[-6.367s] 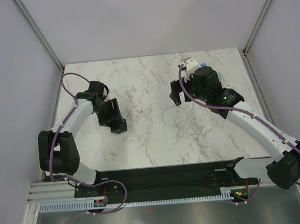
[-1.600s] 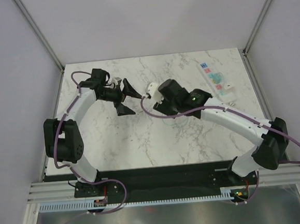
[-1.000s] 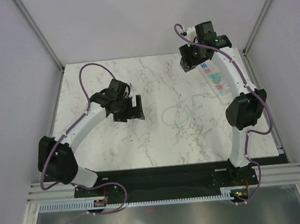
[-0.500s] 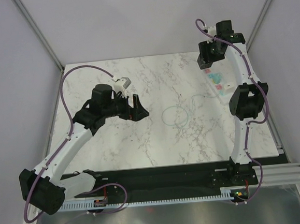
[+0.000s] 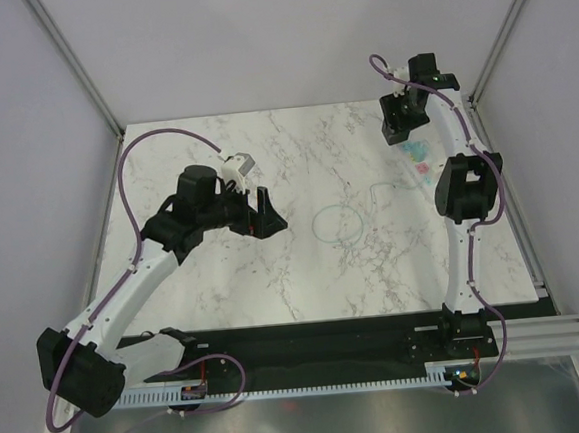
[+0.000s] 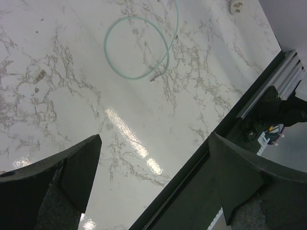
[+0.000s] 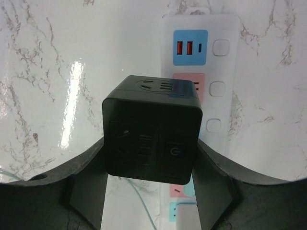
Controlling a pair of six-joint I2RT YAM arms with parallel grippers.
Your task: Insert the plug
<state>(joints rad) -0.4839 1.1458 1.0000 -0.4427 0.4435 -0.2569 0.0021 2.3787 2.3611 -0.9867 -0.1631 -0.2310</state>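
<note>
The plug point(image 7: 152, 136), a matte black cube with a power button on its face, sits clamped between the fingers of my right gripper point(image 7: 152, 160). It hangs above the far end of the long white power strip point(image 7: 201, 57), over its pink socket square and below the blue USB square. In the top view the right gripper point(image 5: 402, 122) hovers at the strip point(image 5: 420, 156) near the table's back right. My left gripper point(image 5: 269, 210) is open and holds nothing, left of the pale-green coiled cable point(image 5: 314, 227). The left wrist view shows its jaws point(image 6: 153, 163) wide apart above bare marble.
The cable coil point(image 6: 106, 44) lies on the marble table point(image 5: 225, 292) between the arms. A small white piece point(image 6: 236, 5) lies at the cable's far end. The black base rail point(image 6: 249, 110) runs along the near edge. Grey walls close in the back and sides.
My right gripper with the plug has moved far to the right and down toward the strip's far end. The left arm has moved up and across.
</note>
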